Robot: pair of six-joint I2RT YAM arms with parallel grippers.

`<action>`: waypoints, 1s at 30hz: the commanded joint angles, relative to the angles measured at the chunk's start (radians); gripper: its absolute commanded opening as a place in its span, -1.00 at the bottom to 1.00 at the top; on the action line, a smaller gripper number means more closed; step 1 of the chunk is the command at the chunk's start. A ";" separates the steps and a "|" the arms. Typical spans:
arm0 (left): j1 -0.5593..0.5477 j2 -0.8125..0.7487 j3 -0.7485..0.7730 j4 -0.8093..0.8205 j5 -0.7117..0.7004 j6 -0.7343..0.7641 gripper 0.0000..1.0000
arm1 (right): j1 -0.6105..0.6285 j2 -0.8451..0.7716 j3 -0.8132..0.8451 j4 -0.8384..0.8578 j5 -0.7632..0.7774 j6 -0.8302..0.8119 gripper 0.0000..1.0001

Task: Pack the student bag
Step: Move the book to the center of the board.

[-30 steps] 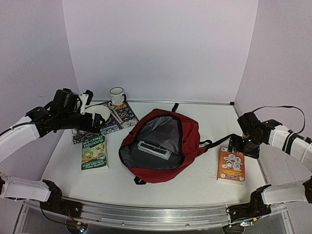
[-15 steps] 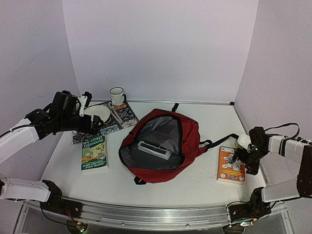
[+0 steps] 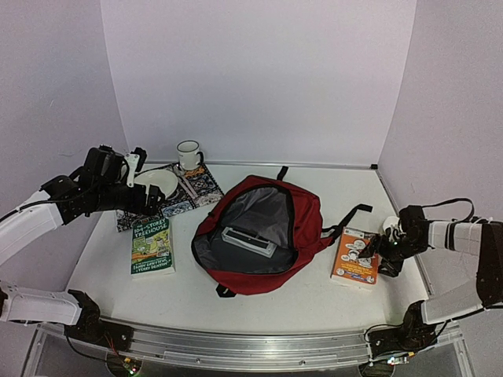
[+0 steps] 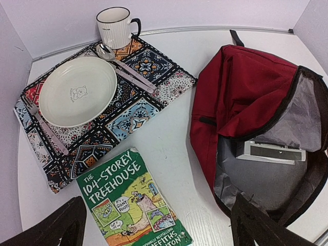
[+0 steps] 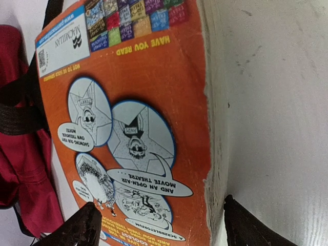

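White table (image 3: 330,305), pale lilac walls (image 3: 259,78), soft even light.

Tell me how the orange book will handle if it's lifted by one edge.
The orange paperback looks thick with a soft, worn edge, so it will probably sag or fan open. Lying on the smooth table, it should slide rather than tip.

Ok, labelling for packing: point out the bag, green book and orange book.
bag (image 3: 305,212), top view, red fabric beside the opening.
green book (image 3: 152,246), top view, middle of cover.
orange book (image 3: 355,256), top view, middle of cover.
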 commanded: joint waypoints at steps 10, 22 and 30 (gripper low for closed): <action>0.015 0.016 -0.001 0.035 0.023 0.005 0.99 | 0.010 0.053 -0.016 0.238 -0.174 0.107 0.23; 0.017 0.032 -0.001 0.039 0.042 0.005 0.99 | 0.058 0.082 0.009 0.319 -0.178 0.166 -0.17; 0.017 0.039 -0.003 0.039 0.050 0.005 0.99 | 0.065 0.168 0.001 0.387 -0.114 0.215 -0.33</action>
